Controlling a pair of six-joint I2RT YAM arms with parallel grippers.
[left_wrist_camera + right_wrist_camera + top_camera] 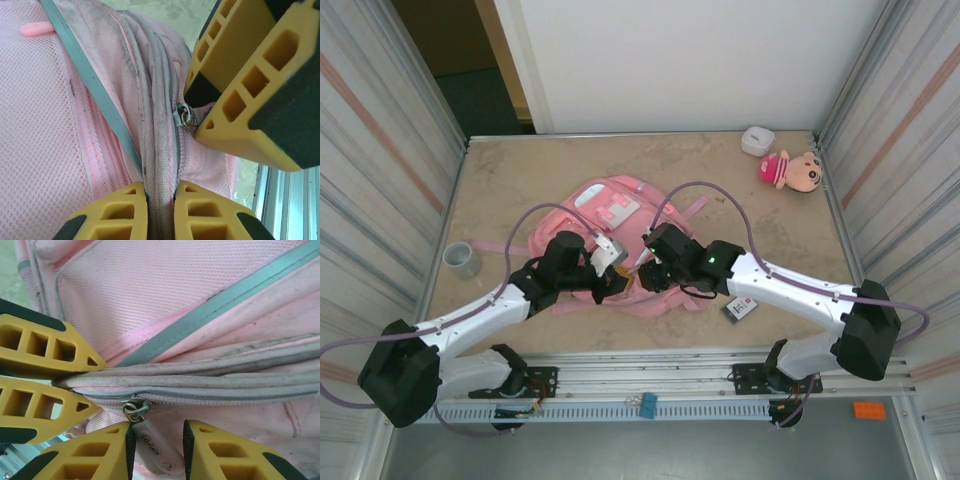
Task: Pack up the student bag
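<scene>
Right: left jaws clamped shut on the zip-seam ridge of the student bag point(575, 215), which lies on the desk point(520, 170) just ahead of both arms. Right jaws part-open, straddling the zip pull tab point(152, 450), not pinched yet. Bag looks soft, floppy, light; fabric bunches, so pull by the tab against the held seam. Room: card point(740, 309) just beside it, tape roll point(462, 259) and plush doll point(792, 170) well apart; side walls near.
</scene>
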